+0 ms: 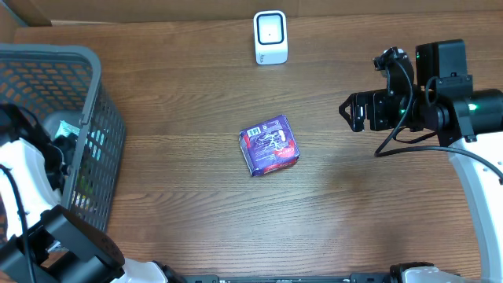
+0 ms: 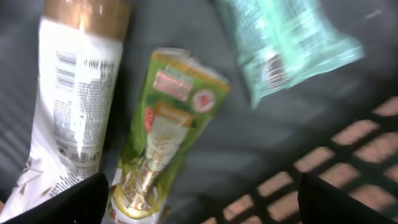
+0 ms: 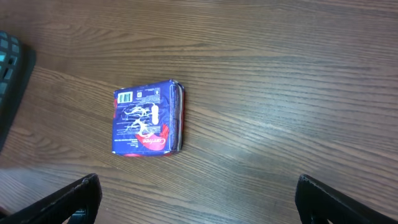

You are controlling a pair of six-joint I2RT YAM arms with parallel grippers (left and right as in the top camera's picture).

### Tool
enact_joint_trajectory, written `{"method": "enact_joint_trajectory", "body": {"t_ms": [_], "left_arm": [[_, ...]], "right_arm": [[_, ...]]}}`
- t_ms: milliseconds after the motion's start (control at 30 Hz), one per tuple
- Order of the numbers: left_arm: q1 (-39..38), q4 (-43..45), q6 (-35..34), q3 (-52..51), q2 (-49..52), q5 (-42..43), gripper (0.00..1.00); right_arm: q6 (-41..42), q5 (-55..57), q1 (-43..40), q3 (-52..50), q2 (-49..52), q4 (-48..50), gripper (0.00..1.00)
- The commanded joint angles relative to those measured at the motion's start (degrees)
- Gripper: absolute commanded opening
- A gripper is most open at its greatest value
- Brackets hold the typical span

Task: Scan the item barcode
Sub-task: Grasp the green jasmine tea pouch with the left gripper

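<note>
Overhead view gives me the purple packet point(image 1: 269, 145) lying flat near the middle of the wooden surface point(image 1: 181, 204), with its barcode point(image 1: 254, 131) facing up at one corner. The white scanner point(image 1: 270, 37) stands at the far edge, well apart from it. My right tool point(image 1: 354, 112) hangs over the surface off to the packet's right, touching nothing. On the right wrist camera I see its fingers point(image 3: 74, 198) spread wide, with the packet ahead of them. My left tool point(image 2: 205, 208) is down in the grey basket point(image 1: 47, 59), fingers also spread and empty, above a white tube point(image 2: 68, 106), a green sachet point(image 2: 165, 130) and a teal packet point(image 2: 280, 43).
</note>
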Motion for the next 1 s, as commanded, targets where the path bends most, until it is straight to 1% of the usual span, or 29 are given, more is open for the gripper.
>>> {"method": "enact_joint_trajectory", "body": {"t_ms": [0,100,333,367,400,433,467,500,567,600,633,800,867,967], "left_arm": [[0.2,2.5,-0.3,-4.4,-0.5,-5.0,0.92],[0.2,6.6,0.0,-8.6,-0.4,-6.4,0.93],[0.2,15.7,0.6,-16.9,-0.4,-6.4,0.96],[0.2,16.6,0.5,-17.8,-0.4,-6.4,0.95],[0.2,17.2,0.5,-18.5,-0.4,-6.4,0.93],[0.2,17.7,0.5,-19.1,-0.4,-6.4,0.89],[0.2,17.9,0.5,-19.6,-0.4,-6.4,0.82],[0.2,18.0,0.5,-19.9,-0.4,-6.4,0.67],[0.2,17.9,0.5,-19.9,-0.4,-6.4,0.2],[0.2,18.0,0.5,-19.9,-0.4,-6.4,0.06],[0.2,17.9,0.5,-19.9,-0.4,-6.4,0.04],[0.2,16.9,0.5,-18.4,-0.6,-6.7,0.04],[0.2,14.6,0.5,-15.1,-1.0,-6.7,0.04],[0.2,8.8,0.5,-6.7,-1.5,-6.7,0.04]], "right_arm": [[-0.1,0.2,0.4,-0.1,0.1,0.2,1.0],[-0.1,0.2,0.4,-0.1,0.2,0.1,1.0],[-0.1,0.1,0.4,-0.1,1.2,0.1,1.0],[-0.1,0.1,0.4,-0.1,1.4,0.0,1.0],[-0.1,0.1,0.4,-0.1,1.5,0.0,1.0],[-0.1,0.1,0.4,-0.1,1.7,-0.1,1.0],[-0.1,0.1,0.4,-0.1,1.8,-0.2,1.0],[-0.1,0.1,0.4,-0.1,2.1,-0.2,1.0],[-0.1,0.1,0.4,-0.1,2.4,-0.3,1.0],[0.0,0.1,0.4,-0.1,2.5,-0.3,1.0],[0.0,-0.1,0.4,-0.1,2.6,-0.4,1.0],[0.0,-0.4,0.4,-0.1,2.7,-0.3,1.0],[0.0,-0.5,0.4,-0.1,2.7,-0.3,1.0],[0.0,-0.5,0.4,-0.1,2.7,-0.3,1.0]]}}
